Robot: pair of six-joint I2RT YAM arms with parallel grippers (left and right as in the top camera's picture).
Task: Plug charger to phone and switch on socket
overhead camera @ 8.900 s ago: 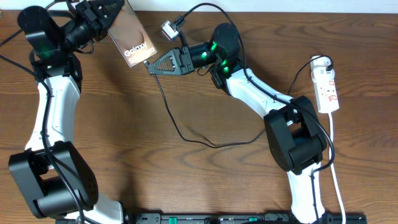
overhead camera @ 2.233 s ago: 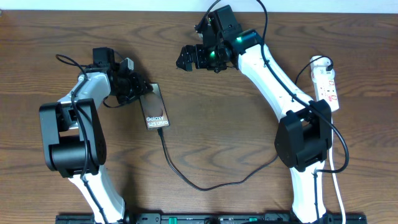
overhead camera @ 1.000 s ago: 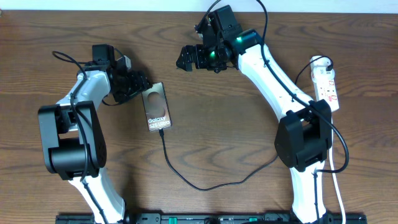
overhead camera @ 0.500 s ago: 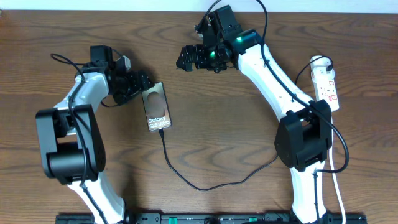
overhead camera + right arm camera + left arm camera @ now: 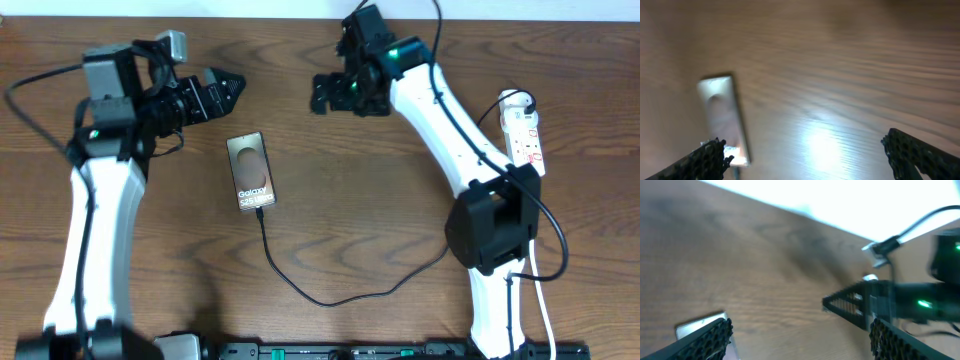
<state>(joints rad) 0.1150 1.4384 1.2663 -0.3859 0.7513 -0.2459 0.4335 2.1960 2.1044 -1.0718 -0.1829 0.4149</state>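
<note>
The phone [image 5: 249,172] lies flat on the wooden table, lettering up. The thin black charger [image 5: 322,302] runs from the phone's near end in a loop toward the right arm's elbow, its plug tip at the phone's edge. The white socket [image 5: 526,140] lies at the far right. My left gripper [image 5: 228,82] hovers open above and behind the phone, touching nothing. My right gripper [image 5: 320,97] is open and empty too, to the right of the left one. The left wrist view catches a corner of the phone [image 5: 696,327] beside the left finger [image 5: 707,339]. The right wrist view shows the phone [image 5: 722,117], blurred.
The right arm's open gripper [image 5: 852,305] appears in the left wrist view, close ahead. A white lead [image 5: 540,280] runs from the socket along the table's right side. The right arm's elbow [image 5: 490,230] stands between the charger's loop and the socket.
My left gripper has opened fully, let go of the phone, and risen back and away to the upper left. The phone stays flat with the charger in it. The right arm shifted slightly right.
</note>
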